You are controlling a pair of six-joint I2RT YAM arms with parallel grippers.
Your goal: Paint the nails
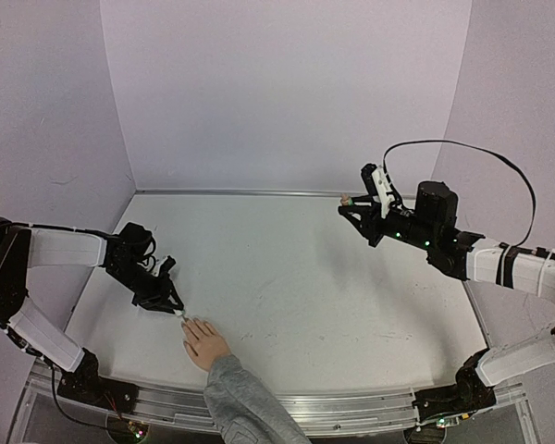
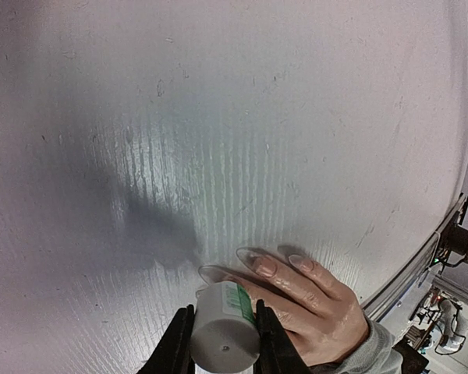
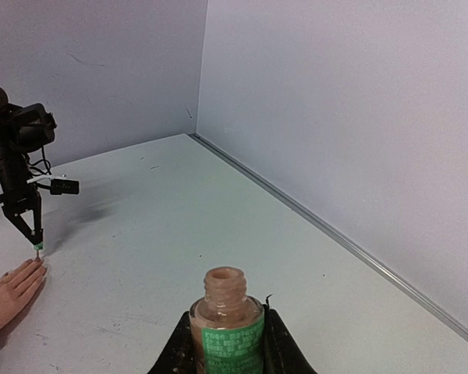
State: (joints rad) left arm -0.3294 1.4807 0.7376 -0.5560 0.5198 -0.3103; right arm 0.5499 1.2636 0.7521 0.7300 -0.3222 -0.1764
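A flesh-coloured hand [image 1: 205, 344] in a grey knit sleeve [image 1: 245, 402] lies palm down near the front edge of the table. Its pale nails [image 2: 265, 267] point toward the left arm. My left gripper [image 1: 171, 305] is shut on a whitish cylindrical cap [image 2: 222, 323] with a green label, and the cap's lower end is right at the fingertips. Any brush under the cap is hidden. My right gripper [image 1: 356, 208] is shut on an open bottle [image 3: 228, 312] of pinkish polish, held upright above the table at the back right.
The white table [image 1: 305, 277] is enclosed by lilac walls [image 1: 287, 92] at the back and both sides. A metal rail [image 1: 351, 407] runs along the front edge. The right arm's black cable [image 1: 462, 148] loops above it.
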